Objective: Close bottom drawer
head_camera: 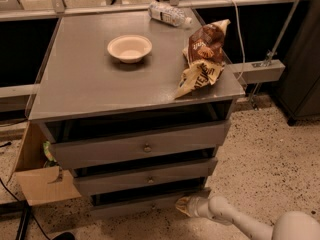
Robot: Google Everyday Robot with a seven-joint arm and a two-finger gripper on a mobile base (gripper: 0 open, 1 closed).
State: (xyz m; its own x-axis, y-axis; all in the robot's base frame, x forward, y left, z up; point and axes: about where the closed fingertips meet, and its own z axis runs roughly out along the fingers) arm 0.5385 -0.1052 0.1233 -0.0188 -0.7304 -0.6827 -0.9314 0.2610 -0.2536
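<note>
Speckled floor [280,149] lies around the desk [100,84], whose bottom drawer [135,204] stands slightly open at its foot. The pincer [183,206] sits low at that drawer's right front end; apart or together, I cannot tell.

The tabletop [90,84] is grey and smooth, with a soft sheen. The bottom drawer [135,205] front is matt grey. The gripper [183,205], low by that front's right end, looks like smooth pale plastic. The bag [205,54] is glossy and crinkled, the bottle [167,14] clear plastic, and the box [45,184] matt cardboard.
</note>
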